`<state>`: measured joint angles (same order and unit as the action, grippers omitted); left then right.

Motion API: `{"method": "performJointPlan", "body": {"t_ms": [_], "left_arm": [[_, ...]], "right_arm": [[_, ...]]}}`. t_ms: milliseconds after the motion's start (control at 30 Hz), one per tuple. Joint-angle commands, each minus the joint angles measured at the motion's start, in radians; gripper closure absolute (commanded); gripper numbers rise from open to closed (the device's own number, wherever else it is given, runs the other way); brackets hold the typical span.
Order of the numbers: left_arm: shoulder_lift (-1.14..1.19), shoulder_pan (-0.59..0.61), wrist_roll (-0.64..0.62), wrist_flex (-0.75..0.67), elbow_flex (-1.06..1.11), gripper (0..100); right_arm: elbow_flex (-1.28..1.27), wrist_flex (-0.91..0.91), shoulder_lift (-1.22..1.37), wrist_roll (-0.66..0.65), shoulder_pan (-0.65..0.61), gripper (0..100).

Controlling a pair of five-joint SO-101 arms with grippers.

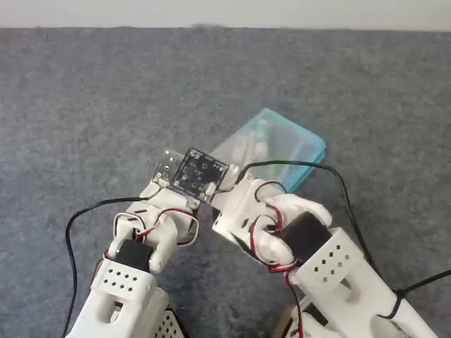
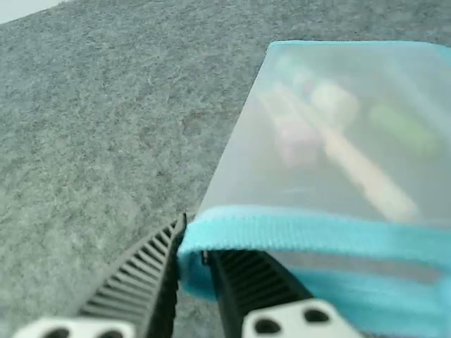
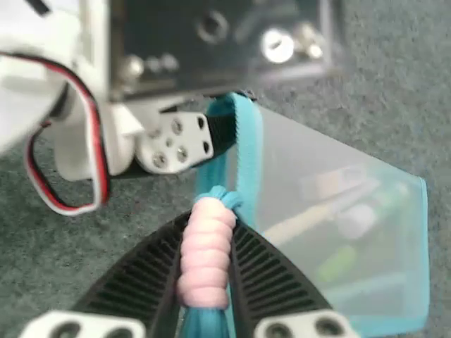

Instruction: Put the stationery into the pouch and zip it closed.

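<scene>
Teal-edged and translucent, the pouch (image 1: 282, 144) lies at an angle on the grey felt counter (image 1: 106, 91), just beyond the two wrists.

**High view.** The left arm (image 1: 141, 246) and right arm (image 1: 310, 239) converge on the pouch's near end. Their jaws are hidden beneath the wrists, so this view does not tell their state.

**Left wrist view.** The left jaws are closed almost fully and clamp one corner of the teal zip band (image 2: 317, 236). The stationery (image 2: 338, 141) shows as blurred shapes through the pouch wall and is already inside. The bite takes in only the corner of the band. A hard pull from the other arm could probably drag the fabric out, and the pouch would then slide over the felt instead of zipping.

**Right wrist view.** The right jaws are clamped together on the pink braided pull (image 3: 206, 257), which is knotted to the zip band. The left jaws grip the end of that band farther off. The soft, rounded pull may slip lengthwise between the ribbed pads. A pull out of line with the band could jam the zip. How far the zip is closed cannot be told.
</scene>
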<state>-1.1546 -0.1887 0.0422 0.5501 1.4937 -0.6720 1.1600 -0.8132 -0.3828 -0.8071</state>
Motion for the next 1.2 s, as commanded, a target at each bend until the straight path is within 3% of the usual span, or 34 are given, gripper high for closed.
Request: {"method": "performJointPlan", "body": {"t_ms": [0, 133, 333, 600, 733, 900, 1167], "left_arm": [[-0.003, 0.006, 0.000, -0.060, -0.036, 99], [0.002, 0.006, 0.002, -0.077, -0.027, 95], [0.005, 0.006, 0.002, -0.077, -0.025, 78], [0.006, -0.015, 0.052, -0.114, 0.007, 76], [0.006, -0.077, 0.066, -0.164, 0.042, 79], [-0.002, -0.089, 0.066, -0.167, 0.041, 100], [-0.002, -0.023, 0.014, -0.095, -0.030, 99]], "right_arm": [[0.017, 0.001, -0.039, -0.012, -0.010, 99.2], [0.017, 0.056, -0.116, -0.014, -0.065, 99.2], [0.012, 0.136, -0.265, -0.021, -0.067, 99.2], [0.018, 0.191, -0.315, -0.054, -0.068, 99.2], [0.012, 0.193, -0.315, -0.055, -0.073, 99.2], [0.011, 0.196, -0.311, -0.055, -0.073, 99.2], [0.011, 0.255, -0.305, -0.086, -0.067, 99.2]]}}
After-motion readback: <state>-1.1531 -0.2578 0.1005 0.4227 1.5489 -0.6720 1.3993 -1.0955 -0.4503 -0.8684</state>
